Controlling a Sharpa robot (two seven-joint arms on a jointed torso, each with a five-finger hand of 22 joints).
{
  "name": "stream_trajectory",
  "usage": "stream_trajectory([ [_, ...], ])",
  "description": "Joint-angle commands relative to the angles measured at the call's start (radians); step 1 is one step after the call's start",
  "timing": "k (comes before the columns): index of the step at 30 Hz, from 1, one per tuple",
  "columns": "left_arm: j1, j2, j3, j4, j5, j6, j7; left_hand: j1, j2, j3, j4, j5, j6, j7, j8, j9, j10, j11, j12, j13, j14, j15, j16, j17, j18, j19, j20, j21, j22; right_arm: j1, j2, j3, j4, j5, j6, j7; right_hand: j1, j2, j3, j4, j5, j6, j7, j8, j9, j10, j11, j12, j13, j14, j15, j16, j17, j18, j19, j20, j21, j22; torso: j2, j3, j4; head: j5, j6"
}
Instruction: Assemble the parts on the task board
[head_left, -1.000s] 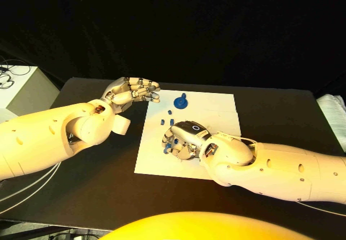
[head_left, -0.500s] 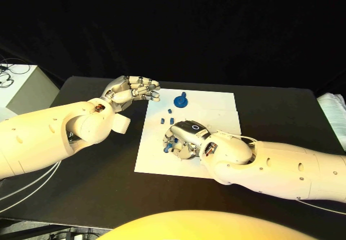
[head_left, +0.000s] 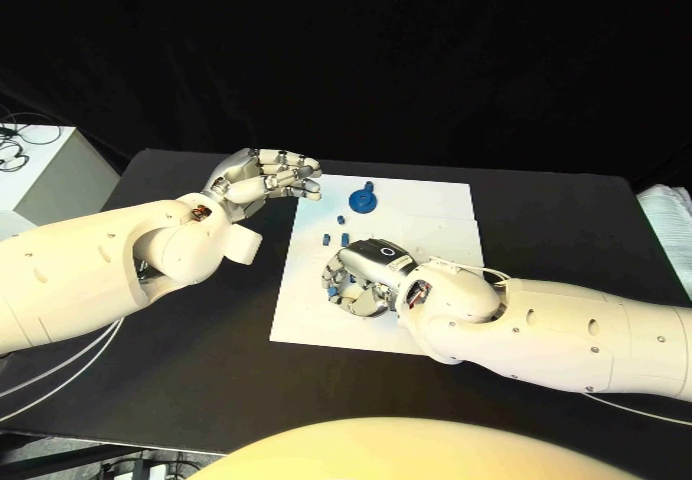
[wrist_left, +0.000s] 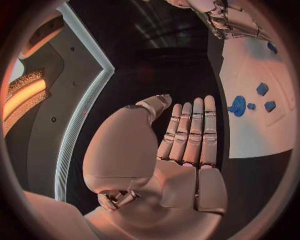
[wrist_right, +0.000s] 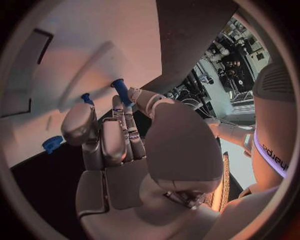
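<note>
Resting on the black worktop (head_left: 216, 340), the white task board (head_left: 433, 215) lies between the two arms, with small blue parts spread over its left half.

Right hand (head_left: 368, 275): positioned low over the board's left-centre area, palm down, fingers curled in. The right wrist view shows a slim blue peg (wrist_right: 121, 91) pinched between the thumb and a fingertip, its end pointing toward the white board surface. Whether the peg touches the board cannot be told. A second small blue part (wrist_right: 85, 98) shows just behind another fingertip, and a short blue cylinder (wrist_right: 53, 144) lies at the board's edge beside the hand.

Left hand (head_left: 264, 178): raised above the worktop just off the board's far-left corner, palm turned toward the robot's body. It holds nothing. In the left wrist view the fingers (wrist_left: 194, 130) lie straight and side by side, the thumb set slightly apart.

Loose parts: a round blue disc with a stem (head_left: 362, 202) lies on the far part of the board, near the left hand but clear of it. Several small blue blocks (head_left: 333, 239) lie between the disc and the right hand. The left wrist view confirms the disc and blocks are separate and lying flat on the board.
</note>
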Motion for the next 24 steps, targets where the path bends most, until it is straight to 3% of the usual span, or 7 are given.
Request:
stream_trajectory([
  [1, 0.001, 0.001, 0.001, 0.001, 0.004, 0.010, 0.014, -0.004, 0.005, 0.007, 0.001, 0.004, -0.006, -0.002, 0.004, -0.001, -0.007, 0.000, 0.006, 0.001, -0.005, 0.001, 0.005, 0.001, 0.009, 0.004, 0.003, -0.007, -0.002, -0.004, 0.002, -0.004, 0.000, 0.041, 0.006, 0.061, -0.011, -0.020, -0.019, -0.001, 0.000, -0.010, 0.004, -0.006, -0.002, -0.059, 0.016, -0.023, -0.015, -0.008, 0.010, -0.006, -0.012, 0.013, -0.014, 0.006, -0.035, -0.017, -0.001, 0.0002, -0.0024, 0.001, -0.001],
  [9, 0.001, 0.001, 0.001, 0.000, 0.004, 0.008, 0.015, -0.005, 0.004, 0.007, 0.001, 0.004, -0.006, -0.002, 0.004, -0.001, -0.008, 0.000, 0.007, 0.001, -0.006, 0.001, 0.005, 0.001, 0.009, 0.004, 0.003, -0.008, -0.002, -0.004, -0.007, -0.005, 0.001, 0.039, -0.025, 0.065, 0.003, -0.021, -0.057, -0.012, 0.004, -0.028, 0.012, -0.021, -0.008, -0.131, 0.028, -0.029, -0.033, -0.038, 0.020, -0.034, -0.063, 0.029, -0.041, 0.019, -0.131, -0.066, -0.001, 0.0013, 0.0002, 0.000, -0.001],
  [13, 0.001, 0.001, 0.001, -0.002, 0.004, 0.008, 0.014, -0.005, 0.004, 0.007, 0.001, 0.004, -0.006, -0.002, 0.004, -0.001, -0.008, 0.000, 0.007, 0.001, -0.006, 0.001, 0.005, 0.001, 0.009, 0.004, 0.003, -0.008, -0.002, -0.005, -0.013, -0.005, 0.003, 0.036, -0.049, 0.066, 0.026, -0.005, -0.114, -0.016, 0.009, -0.045, 0.018, -0.039, -0.019, -0.199, 0.037, -0.027, -0.042, -0.073, 0.028, -0.067, -0.125, 0.044, -0.070, 0.028, -0.234, -0.121, -0.002, 0.0012, -0.0019, 0.002, 0.002],
  [18, 0.001, 0.001, 0.001, -0.004, 0.004, 0.009, 0.014, -0.005, 0.004, 0.007, 0.001, 0.004, -0.006, -0.002, 0.004, -0.001, -0.008, 0.000, 0.007, 0.001, -0.006, 0.001, 0.005, 0.001, 0.009, 0.004, 0.003, -0.008, -0.002, -0.005, -0.021, -0.005, 0.006, 0.037, -0.078, 0.075, 0.089, 0.031, -0.260, 0.006, 0.020, -0.059, 0.018, -0.070, -0.041, -0.285, 0.048, -0.017, -0.042, -0.115, 0.039, -0.094, -0.194, 0.056, -0.093, 0.039, -0.327, -0.171, 0.000, 0.0027, -0.0018, 0.000, 0.004],
  [20, 0.001, 0.002, 0.001, -0.004, 0.004, 0.009, 0.014, -0.005, 0.004, 0.007, 0.001, 0.004, -0.006, -0.002, 0.004, -0.001, -0.008, 0.000, 0.007, 0.001, -0.006, 0.001, 0.005, 0.001, 0.009, 0.004, 0.003, -0.008, -0.002, -0.005, -0.025, -0.005, 0.009, 0.038, -0.089, 0.080, 0.147, 0.046, -0.351, 0.053, 0.024, -0.062, 0.018, -0.088, -0.057, -0.316, 0.054, 0.008, -0.040, -0.135, 0.042, -0.099, -0.226, 0.061, -0.105, 0.045, -0.382, -0.202, 0.000, 0.0032, -0.0024, -0.002, 0.006],
  [23, 0.001, 0.002, 0.001, -0.006, 0.004, 0.009, 0.014, -0.005, 0.004, 0.007, 0.001, 0.004, -0.006, -0.002, 0.004, -0.001, -0.008, 0.000, 0.007, 0.001, -0.006, 0.001, 0.005, 0.001, 0.009, 0.004, 0.003, -0.008, -0.002, -0.006, -0.039, -0.005, 0.016, 0.043, -0.111, 0.099, 0.184, 0.039, -0.400, 0.095, 0.026, -0.070, 0.011, -0.100, -0.067, -0.341, 0.059, 0.019, -0.041, -0.143, 0.047, -0.098, -0.242, 0.064, -0.105, 0.047, -0.397, -0.211, -0.001, 0.0021, -0.0032, -0.005, 0.008],
  [24, 0.001, 0.002, 0.001, -0.006, 0.004, 0.009, 0.014, -0.005, 0.004, 0.007, 0.001, 0.004, -0.006, -0.002, 0.004, -0.001, -0.008, 0.000, 0.007, 0.001, -0.006, 0.001, 0.005, 0.001, 0.009, 0.004, 0.003, -0.008, -0.002, -0.006, -0.047, -0.005, 0.020, 0.046, -0.122, 0.109, 0.219, 0.039, -0.428, 0.140, 0.028, -0.069, 0.009, -0.104, -0.073, -0.351, 0.061, 0.033, -0.040, -0.146, 0.050, -0.093, -0.250, 0.065, -0.104, 0.048, -0.405, -0.216, -0.001, 0.0023, -0.0037, -0.006, 0.009],
])
